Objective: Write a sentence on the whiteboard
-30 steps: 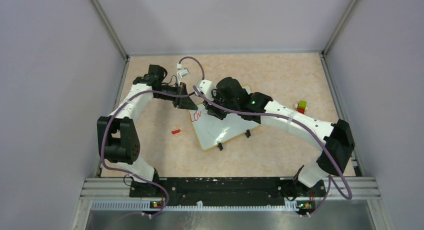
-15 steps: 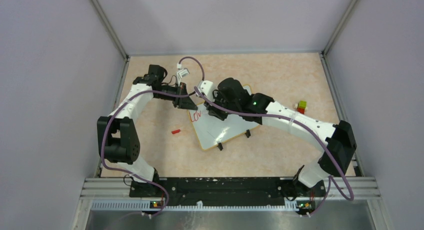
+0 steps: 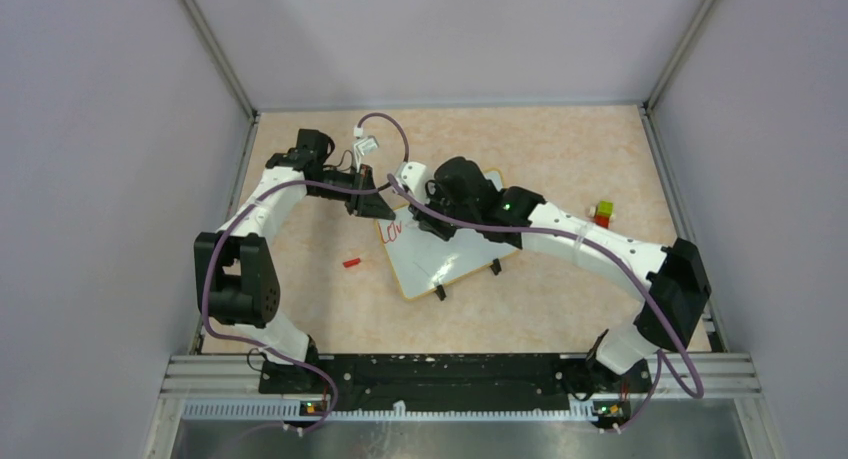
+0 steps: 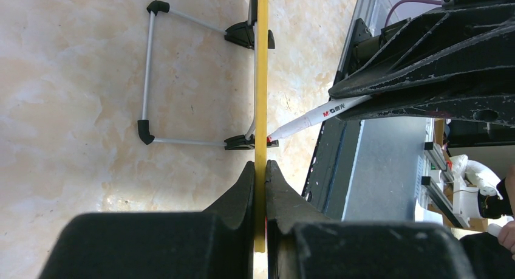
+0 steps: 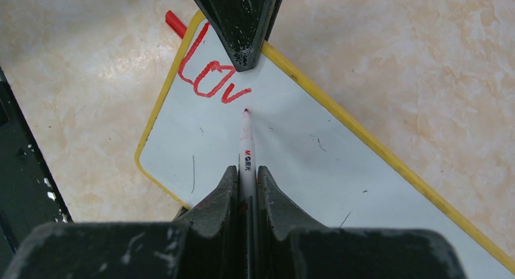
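The whiteboard (image 3: 445, 259) is standing tilted and askew near the middle of the worktop (image 3: 570, 149), its two black clip feet pointing toward the near edge. The left gripper (image 4: 260, 167) is pinching the board's yellow rim at the far-left side, jaws nearly closed on the thin edge. The right gripper (image 5: 246, 172) is clamping a white marker (image 5: 246, 146) narrowly between its fingers, red tip pointing down at the white surface just beside the last letter. The sentence (image 5: 209, 79) is showing only "Lov" in red near the board's far-left corner. A red cap (image 3: 351, 262) is lying on the worktop left of the board. A small coloured block (image 3: 603, 213) is sitting near the right edge.
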Robot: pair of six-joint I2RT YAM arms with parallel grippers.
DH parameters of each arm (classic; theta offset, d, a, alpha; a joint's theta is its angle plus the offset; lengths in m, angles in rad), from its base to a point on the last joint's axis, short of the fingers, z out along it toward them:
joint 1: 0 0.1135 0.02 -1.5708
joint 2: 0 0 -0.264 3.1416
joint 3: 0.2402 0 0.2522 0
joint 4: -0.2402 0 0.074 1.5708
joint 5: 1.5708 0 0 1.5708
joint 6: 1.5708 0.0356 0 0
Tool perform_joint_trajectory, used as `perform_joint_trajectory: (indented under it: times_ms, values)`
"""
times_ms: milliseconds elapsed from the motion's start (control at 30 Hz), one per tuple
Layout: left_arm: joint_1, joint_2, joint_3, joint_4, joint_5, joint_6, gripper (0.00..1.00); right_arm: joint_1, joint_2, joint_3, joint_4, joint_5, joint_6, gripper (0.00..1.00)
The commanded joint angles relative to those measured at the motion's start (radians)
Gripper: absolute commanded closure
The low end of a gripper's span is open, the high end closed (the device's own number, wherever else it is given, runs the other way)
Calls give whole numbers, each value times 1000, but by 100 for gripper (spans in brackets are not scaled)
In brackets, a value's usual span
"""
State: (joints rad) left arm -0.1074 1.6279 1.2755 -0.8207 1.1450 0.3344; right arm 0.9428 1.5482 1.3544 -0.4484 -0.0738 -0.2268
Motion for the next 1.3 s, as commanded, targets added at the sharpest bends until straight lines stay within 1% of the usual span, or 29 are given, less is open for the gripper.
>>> perform_joint_trajectory:
  times_ms: [0, 433, 833, 1267]
  values:
    - [-8, -14, 18, 1, -10, -5, 100, -17, 10, 0, 40, 16, -9, 100]
    - [-8, -16, 19, 1, -12, -5, 100, -44, -15, -12, 20, 29, -16, 100]
    - [-8, -13, 20, 1, -8, -5, 100, -45, 0, 26, 39, 70, -7, 100]
    - [-8, -16, 19, 1, -8, -3, 100, -44, 16, 56, 60, 71, 10, 100]
